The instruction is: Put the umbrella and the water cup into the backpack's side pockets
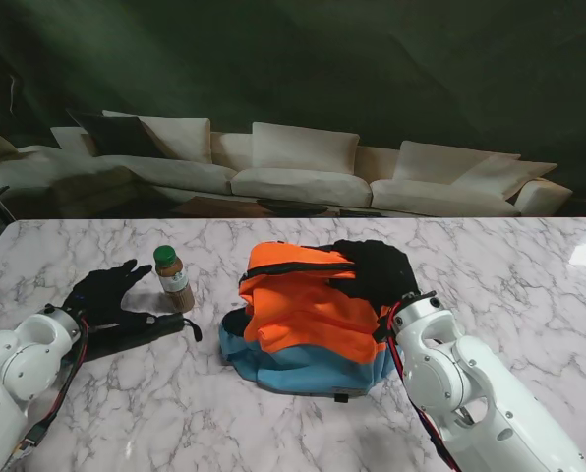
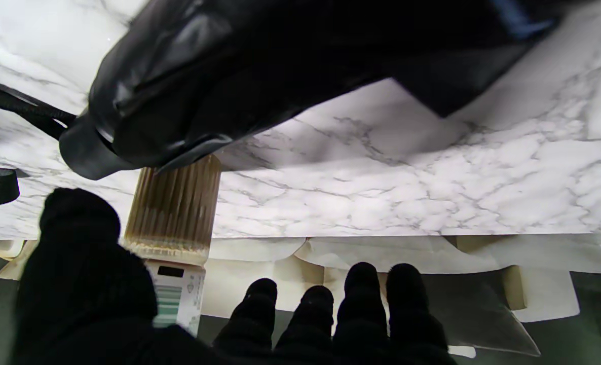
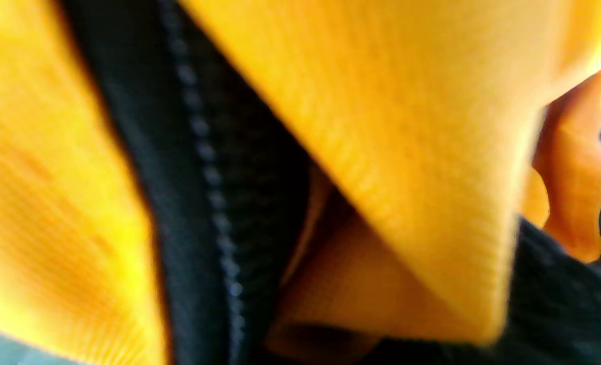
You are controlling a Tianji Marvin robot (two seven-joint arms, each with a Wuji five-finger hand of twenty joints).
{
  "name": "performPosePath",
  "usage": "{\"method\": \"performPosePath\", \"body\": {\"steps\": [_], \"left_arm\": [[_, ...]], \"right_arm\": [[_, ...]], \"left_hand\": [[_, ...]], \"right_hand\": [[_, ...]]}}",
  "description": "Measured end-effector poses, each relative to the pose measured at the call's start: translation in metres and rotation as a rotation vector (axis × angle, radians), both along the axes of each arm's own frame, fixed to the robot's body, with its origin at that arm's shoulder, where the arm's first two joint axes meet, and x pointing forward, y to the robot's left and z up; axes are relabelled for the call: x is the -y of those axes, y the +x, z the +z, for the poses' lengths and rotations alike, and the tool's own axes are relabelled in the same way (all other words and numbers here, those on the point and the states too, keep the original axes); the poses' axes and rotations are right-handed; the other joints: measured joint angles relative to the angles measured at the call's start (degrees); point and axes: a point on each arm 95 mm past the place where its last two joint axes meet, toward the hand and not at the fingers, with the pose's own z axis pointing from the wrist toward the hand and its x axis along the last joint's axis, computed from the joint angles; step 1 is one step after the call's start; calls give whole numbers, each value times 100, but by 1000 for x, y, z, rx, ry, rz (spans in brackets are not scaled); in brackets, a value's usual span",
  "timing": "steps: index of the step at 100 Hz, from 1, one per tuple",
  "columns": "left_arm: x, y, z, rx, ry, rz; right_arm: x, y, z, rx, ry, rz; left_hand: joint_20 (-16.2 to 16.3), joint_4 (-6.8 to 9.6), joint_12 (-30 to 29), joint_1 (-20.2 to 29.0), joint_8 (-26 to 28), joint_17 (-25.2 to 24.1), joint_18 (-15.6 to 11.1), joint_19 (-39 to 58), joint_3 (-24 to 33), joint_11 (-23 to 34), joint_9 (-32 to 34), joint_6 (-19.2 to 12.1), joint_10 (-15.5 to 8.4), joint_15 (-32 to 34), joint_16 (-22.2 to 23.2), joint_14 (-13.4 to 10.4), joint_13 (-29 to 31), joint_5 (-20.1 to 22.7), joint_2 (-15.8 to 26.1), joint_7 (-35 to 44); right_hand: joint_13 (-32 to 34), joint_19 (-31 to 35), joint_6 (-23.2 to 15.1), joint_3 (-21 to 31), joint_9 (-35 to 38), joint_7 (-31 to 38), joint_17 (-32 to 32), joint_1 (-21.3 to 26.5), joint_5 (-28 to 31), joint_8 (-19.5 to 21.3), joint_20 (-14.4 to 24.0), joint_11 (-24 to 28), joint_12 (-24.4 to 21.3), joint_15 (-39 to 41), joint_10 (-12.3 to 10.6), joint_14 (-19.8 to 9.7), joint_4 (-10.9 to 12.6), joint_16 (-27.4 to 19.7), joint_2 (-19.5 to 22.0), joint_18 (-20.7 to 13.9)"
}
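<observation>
Marble, white with grey veins and a glossy face, makes up the tabletop (image 1: 529,295) in the stand view. Near its middle lies the backpack (image 1: 308,324), soft and slumped, orange cloth over a blue base with a black zip band across its upper part. The right hand (image 1: 377,267), black-gloved, rests on the backpack's right upper corner; whether its fingers grip the cloth cannot be told. Toward the left edge, the left hand (image 1: 104,287) hangs with fingers apart over the umbrella (image 1: 136,331), a folded black cylinder lying flat with a strap loop at the end toward the backpack. Just beyond it stands the water cup (image 1: 172,279), an upright ribbed brownish bottle with a green cap and a pale label. From the left wrist, the umbrella (image 2: 219,76) shows shiny, creased black fabric ending in a rounded cap, the water cup (image 2: 173,208) shows fine vertical ridges, and the fingertips (image 2: 361,284) are spread, holding nothing. From the right wrist, only woven orange backpack (image 3: 391,126) cloth and a black zip tape fill the blurred picture; no fingers show.
</observation>
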Motion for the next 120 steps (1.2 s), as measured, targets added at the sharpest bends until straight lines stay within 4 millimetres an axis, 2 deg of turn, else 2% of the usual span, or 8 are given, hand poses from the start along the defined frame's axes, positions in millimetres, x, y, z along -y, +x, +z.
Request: {"method": "performPosePath", "body": {"steps": [5, 17, 61, 88, 108, 120], "left_arm": [[4, 3, -3, -8, 3, -6], [9, 10, -7, -17, -7, -9], [26, 33, -18, -52, -104, 25], [37, 45, -22, -70, -138, 26], [42, 53, -28, -56, -178, 52], [45, 55, -31, -66, -217, 70]], "right_arm": [[0, 0, 0, -1, 1, 0], [0, 0, 0, -2, 3, 0], [1, 0, -1, -3, 4, -2], [1, 0, -2, -2, 6, -5], [2, 0, -3, 1, 3, -10], [3, 0, -4, 2, 2, -11]], "left_hand": [[-2, 0, 79, 7, 286, 5, -2, 171, 0, 3, 3, 277, -1, 0, 0, -23, 29, 0, -3, 161], [-6, -1, 239, 160, 843, 25, -12, 403, 34, 213, 16, 534, -25, 66, 0, -92, 164, -5, -208, 395], [-8, -1, 556, 160, 1083, 30, -77, 651, 33, 743, 166, 766, -60, 178, 49, -95, 235, -72, -208, 436], [-8, -1, 706, 160, 1140, 65, -98, 730, 33, 802, 383, 779, -80, 242, 107, -106, 377, -73, -209, 440], [-80, -1, 1100, 160, 1504, -56, -164, 731, 34, 1087, 804, 612, -397, 237, 109, -196, 291, -47, -211, 705], [-80, -1, 1198, 258, 1841, -56, -296, 738, 2, 1219, 1361, 202, -706, 237, 125, -344, 298, 260, -249, 1027]], "right_hand": [[0, 0, 0, 0, 0, 0, -1, 0, 0, 0, 0, 0, 0, 0, 0, 0, 0, 0, 0, 0], [0, 0, 0, -1, 0, 0, -1, 0, 0, 0, 0, 0, 0, -1, 0, 0, 0, 0, 0, 1], [0, 0, 0, -3, 0, 0, -2, 0, 0, 0, 0, 0, -1, -2, 0, 0, 0, 0, 1, 3], [0, 0, 0, -7, 0, 0, -2, 0, 0, 0, 0, 0, -1, -3, 0, 0, 0, 0, 2, 4], [1, 0, 0, -11, 0, 0, -2, 0, 0, 0, 0, 0, -2, -4, 0, 0, 0, 0, 5, 4], [1, 0, 0, -12, 0, 0, -2, 0, -1, 0, 0, 0, -3, -4, 0, 0, 0, 0, 6, 4]]}}
